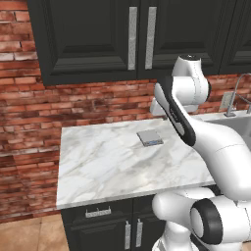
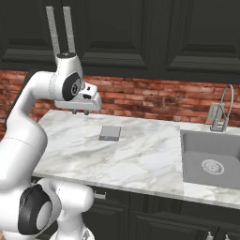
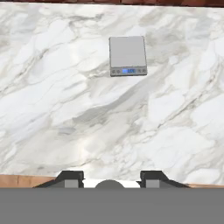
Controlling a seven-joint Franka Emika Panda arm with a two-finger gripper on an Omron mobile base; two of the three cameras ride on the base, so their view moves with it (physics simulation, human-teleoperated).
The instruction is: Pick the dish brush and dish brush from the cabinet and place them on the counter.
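The cabinet (image 1: 88,39) (image 2: 117,33) hangs above the counter with its panelled doors shut, so both dish brushes are hidden. Two long silver bar handles (image 1: 141,37) (image 2: 61,30) meet at its middle. My gripper (image 2: 80,112) (image 3: 111,178) hovers over the front of the white marble counter (image 1: 108,162) (image 2: 140,159) (image 3: 65,109), pointing down. Its fingertips (image 3: 70,178) stand apart with nothing between them. In the left base view my forearm covers most of the hand.
A flat grey square scale (image 1: 149,138) (image 2: 110,133) (image 3: 127,55) lies on the counter just ahead of the gripper. A grey sink (image 2: 197,159) with a faucet (image 2: 224,110) (image 1: 235,98) sits to the right. Red brick wall runs behind; low black cupboards (image 1: 98,225) stand below.
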